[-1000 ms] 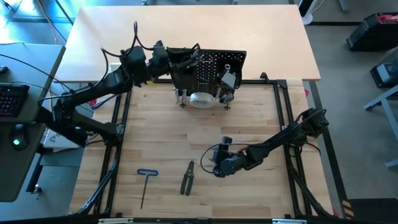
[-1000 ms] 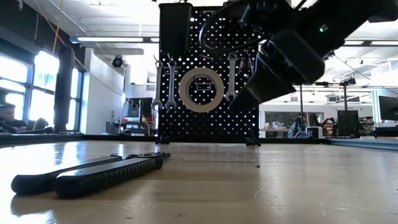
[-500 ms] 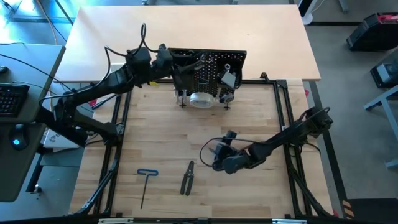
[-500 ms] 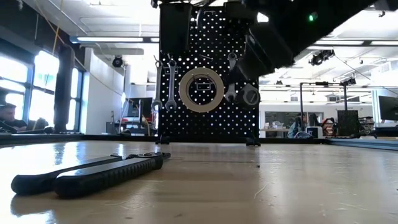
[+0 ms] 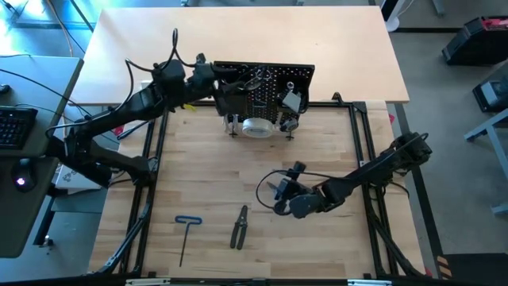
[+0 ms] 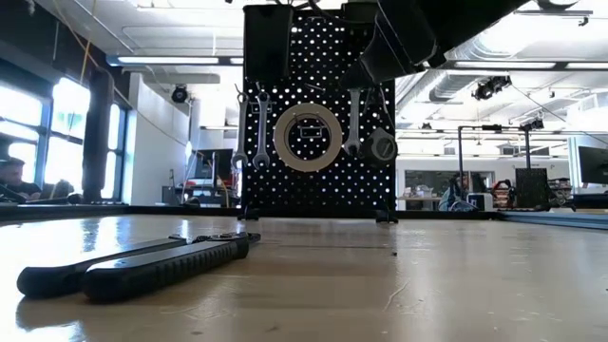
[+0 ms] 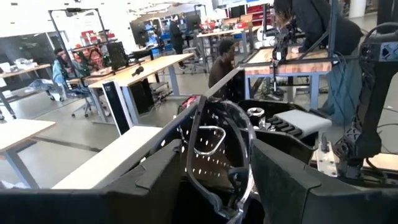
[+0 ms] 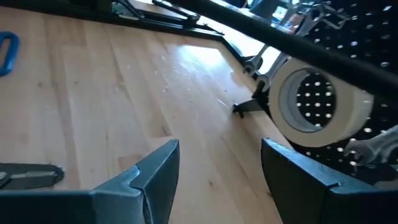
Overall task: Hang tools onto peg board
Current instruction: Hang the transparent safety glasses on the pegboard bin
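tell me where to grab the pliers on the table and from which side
Take the pliers from straight above, across the two dark handles near their middle. They lie flat on the table, the handles close together and running lengthwise, so the fingers should straddle them from either side. The right gripper, open, hangs nearest.

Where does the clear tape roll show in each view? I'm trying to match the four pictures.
High view: tape roll at the peg board's foot.
Low view: ring at the board's centre, between wrenches.
Left wrist view: not in it.
Right wrist view: large ring.
Shared landmark: the peg board.
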